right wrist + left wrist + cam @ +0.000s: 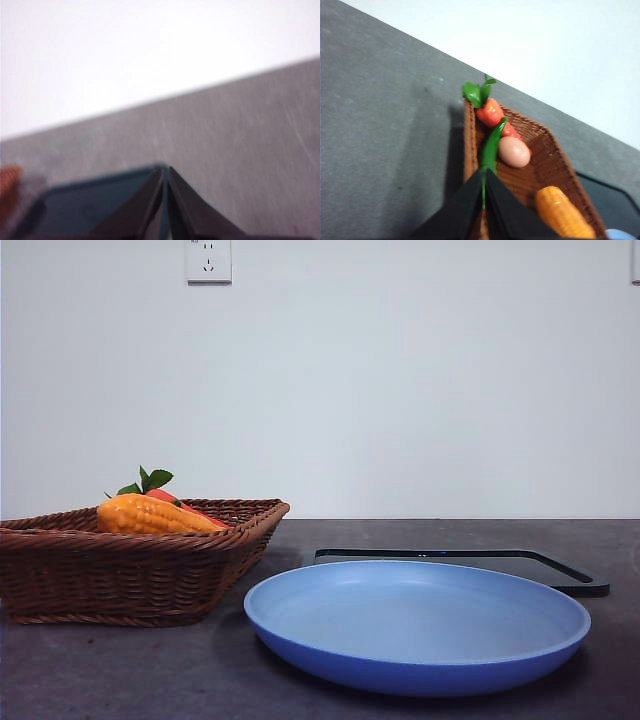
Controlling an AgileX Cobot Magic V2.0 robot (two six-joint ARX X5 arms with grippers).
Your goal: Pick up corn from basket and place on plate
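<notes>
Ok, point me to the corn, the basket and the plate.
corn [150, 515]: front view, middle of the cob.
basket [120, 570]: front view, near woven wall.
plate [400, 665]: front view, near outer rim.

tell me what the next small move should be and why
Probably bring the left gripper down over the corn and open it. The corn lies in the basket, the plate holds nothing, and both grippers' jaws are shut on nothing. The left wrist view shows the corn close by; the right wrist view shows only the black tray and an edge of the basket.
</notes>
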